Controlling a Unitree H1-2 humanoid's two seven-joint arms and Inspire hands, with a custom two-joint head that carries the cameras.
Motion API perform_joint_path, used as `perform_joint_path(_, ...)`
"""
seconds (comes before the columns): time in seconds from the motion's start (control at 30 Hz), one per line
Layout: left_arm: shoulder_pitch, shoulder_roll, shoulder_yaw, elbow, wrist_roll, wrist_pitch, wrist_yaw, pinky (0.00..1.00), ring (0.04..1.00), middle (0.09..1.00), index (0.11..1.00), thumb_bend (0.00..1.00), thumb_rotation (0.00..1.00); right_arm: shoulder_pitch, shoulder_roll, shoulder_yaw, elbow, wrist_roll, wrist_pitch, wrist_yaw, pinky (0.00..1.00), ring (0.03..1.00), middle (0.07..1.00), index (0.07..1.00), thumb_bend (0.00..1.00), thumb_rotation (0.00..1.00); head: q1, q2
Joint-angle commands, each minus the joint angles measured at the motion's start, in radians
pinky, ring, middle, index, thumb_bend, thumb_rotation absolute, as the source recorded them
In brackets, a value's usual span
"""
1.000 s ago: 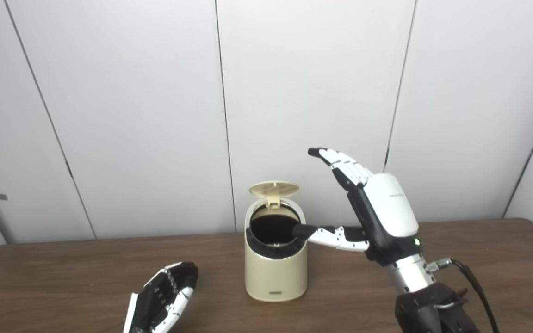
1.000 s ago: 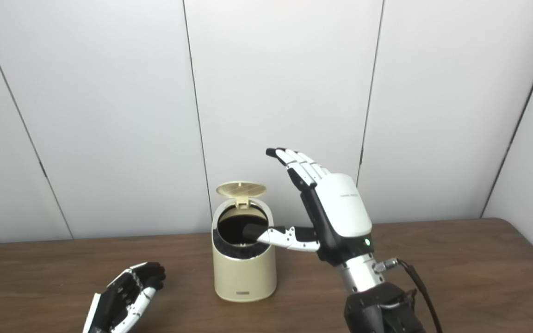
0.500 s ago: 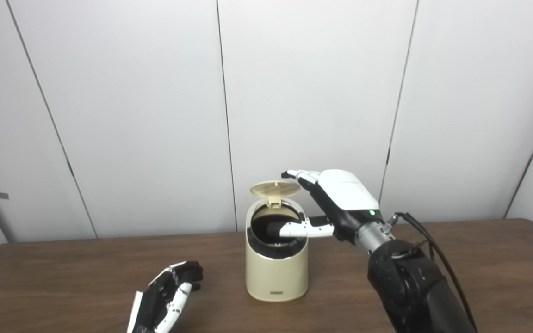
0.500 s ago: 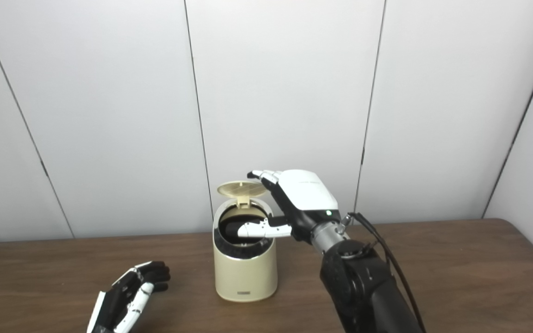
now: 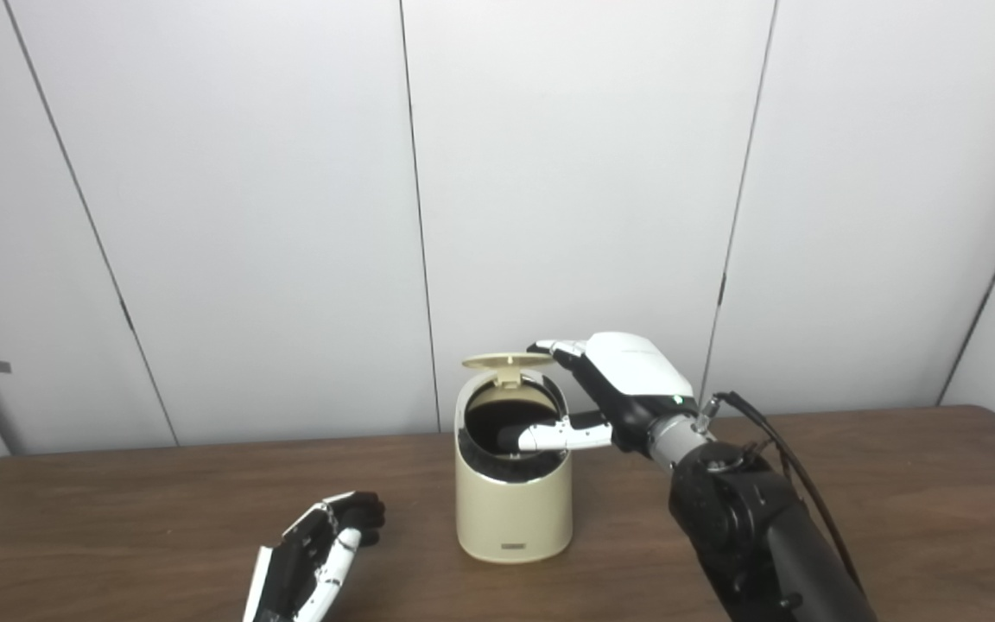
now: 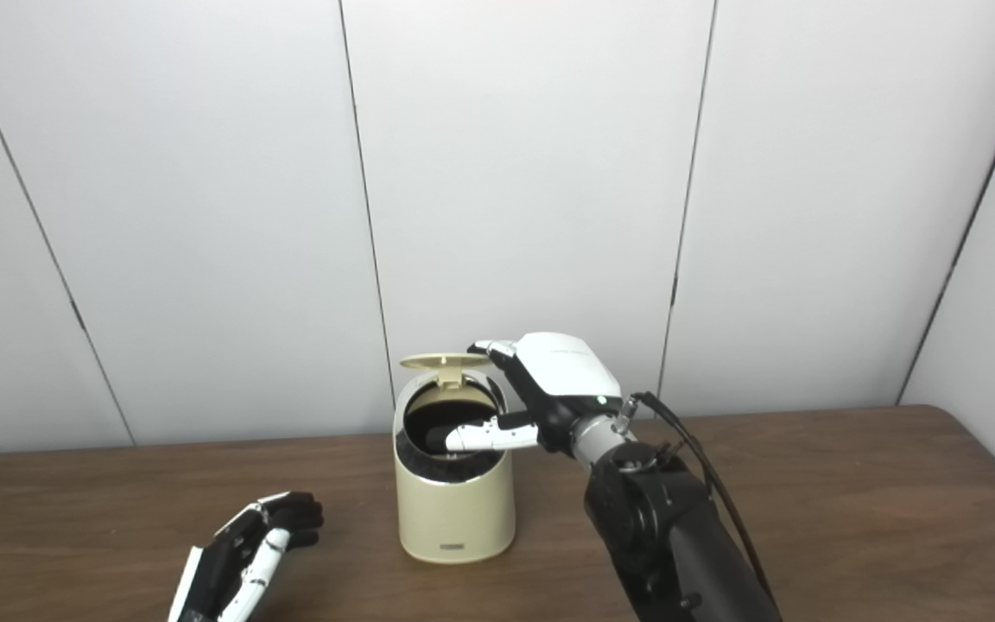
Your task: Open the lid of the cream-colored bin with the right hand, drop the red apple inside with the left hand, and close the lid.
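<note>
The cream-colored bin stands at the middle of the brown table. Its round lid is hinged up at the back and tilted well forward over the dark opening. My right hand reaches from the right, fingers spread, fingertips resting on the lid's right edge, thumb across the bin's mouth. My left hand hovers low above the table at the front left, fingers loosely curled, holding nothing I can see. No red apple is visible; the bin's inside is dark.
White wall panels stand close behind the table's far edge. A black cable runs along my right forearm. Bare tabletop stretches to the right of the bin and between the bin and my left hand.
My right hand swung down from upright onto the lid, and the lid has tipped further down over the opening. The left hand barely shifted above the table.
</note>
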Motion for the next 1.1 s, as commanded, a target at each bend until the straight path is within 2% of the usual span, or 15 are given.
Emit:
perform_joint_path(0.0,0.023,-0.014,-0.011,0.011,0.000,-0.004,-0.003,0.69,0.693,0.671,0.645,0.40,0.51,-0.021,-0.007,0.004,-0.049,0.005,-0.004,-0.010,0.80,0.879,0.868,0.841,0.78,0.88,-0.002,-0.001)
perform_joint_path(0.2,0.021,-0.015,-0.009,0.010,-0.011,-0.002,-0.007,0.68,0.690,0.669,0.646,0.39,0.51,0.024,-0.005,0.009,-0.104,0.015,-0.006,-0.014,0.80,0.895,0.854,0.826,0.77,0.90,-0.001,0.000)
perform_joint_path(0.43,0.019,-0.018,-0.009,0.006,-0.006,-0.003,-0.002,0.65,0.680,0.667,0.646,0.39,0.50,0.076,-0.007,0.027,-0.163,-0.020,0.002,0.001,0.78,0.853,0.842,0.817,0.78,0.92,0.002,0.008)
perform_joint_path(0.67,0.021,-0.016,-0.011,-0.006,0.001,0.010,0.002,0.67,0.683,0.668,0.650,0.41,0.53,0.104,-0.021,0.042,-0.172,-0.060,-0.007,0.007,0.77,0.846,0.839,0.816,0.75,0.92,-0.001,0.016)
perform_joint_path(0.9,0.023,-0.018,-0.010,-0.020,-0.011,0.032,-0.004,0.66,0.687,0.670,0.654,0.41,0.52,0.123,-0.028,0.044,-0.191,-0.062,0.000,0.038,0.78,0.854,0.845,0.823,0.75,0.92,0.000,0.023)
perform_joint_path(1.07,0.024,-0.025,-0.011,-0.031,-0.007,0.047,0.003,0.67,0.685,0.668,0.648,0.41,0.52,0.143,-0.030,0.044,-0.193,-0.049,-0.009,0.049,0.79,0.859,0.847,0.821,0.75,0.88,0.003,0.025)
